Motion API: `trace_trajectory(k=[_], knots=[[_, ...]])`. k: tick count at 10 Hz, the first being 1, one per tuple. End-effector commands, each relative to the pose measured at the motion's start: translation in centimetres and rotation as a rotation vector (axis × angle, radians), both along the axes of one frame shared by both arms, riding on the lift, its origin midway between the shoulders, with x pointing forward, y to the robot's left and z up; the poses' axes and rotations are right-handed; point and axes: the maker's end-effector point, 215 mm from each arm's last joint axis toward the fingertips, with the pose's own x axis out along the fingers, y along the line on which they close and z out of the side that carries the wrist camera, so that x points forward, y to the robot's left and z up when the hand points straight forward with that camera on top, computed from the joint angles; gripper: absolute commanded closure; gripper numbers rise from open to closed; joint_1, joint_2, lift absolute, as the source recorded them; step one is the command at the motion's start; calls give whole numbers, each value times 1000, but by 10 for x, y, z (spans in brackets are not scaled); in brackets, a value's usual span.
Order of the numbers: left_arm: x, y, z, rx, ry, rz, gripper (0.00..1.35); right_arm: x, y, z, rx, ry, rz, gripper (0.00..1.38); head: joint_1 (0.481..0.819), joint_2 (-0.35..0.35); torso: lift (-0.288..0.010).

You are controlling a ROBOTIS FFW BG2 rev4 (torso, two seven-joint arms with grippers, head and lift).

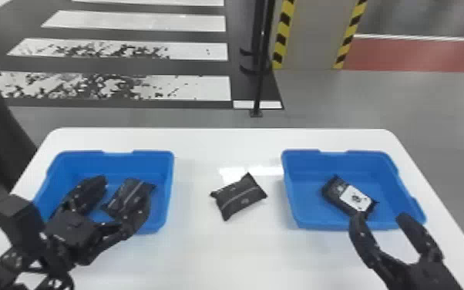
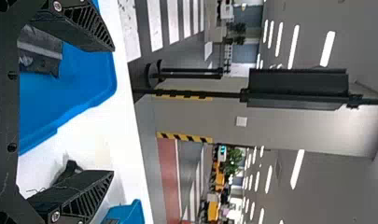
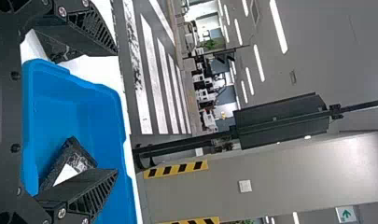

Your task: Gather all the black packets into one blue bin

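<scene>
White table [image 1: 219, 250], bearing two blue trays, left bin [image 1: 167, 173] and right bin [image 1: 308, 167], well apart. Left gripper [image 1: 124, 188] spread wide over the left bin; right gripper [image 1: 380, 216], also wide with nothing between its fingers, stands at the near rim of the right bin. Black packets, three: one in the left bin [image 1: 127, 194], pale stripe; one on the table between bins [image 1: 239, 197], pale stripe, small marks; one in the right bin [image 1: 333, 193], white label [image 1: 356, 197], dark printed mark.
</scene>
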Motion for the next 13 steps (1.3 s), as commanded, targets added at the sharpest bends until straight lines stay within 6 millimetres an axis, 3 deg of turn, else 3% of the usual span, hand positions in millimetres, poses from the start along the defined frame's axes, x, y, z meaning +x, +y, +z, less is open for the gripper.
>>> trace_trajectory(k=[1,2,4,5,9,11,13], knots=[[20,-40,-11,1,52,-90,91,0,1,-2,9,4,0,130,695,-92,-110],[32,-71,-17,10,95,-157,91,1,5,-3,16,3,5,130,695,-123,-110],[56,-113,-30,28,174,-239,98,4,11,-4,31,1,18,130,695,-172,-110],[62,-132,-45,73,242,-283,98,4,11,-4,31,1,18,130,695,-197,-110],[83,-158,-96,241,421,-353,137,11,22,-3,58,-9,36,130,695,-246,-110],[87,-173,-106,331,475,-404,131,16,28,-6,74,-8,47,130,695,-250,-110],[95,-166,-113,396,504,-394,117,20,35,-7,93,-10,58,130,695,-251,-110]])
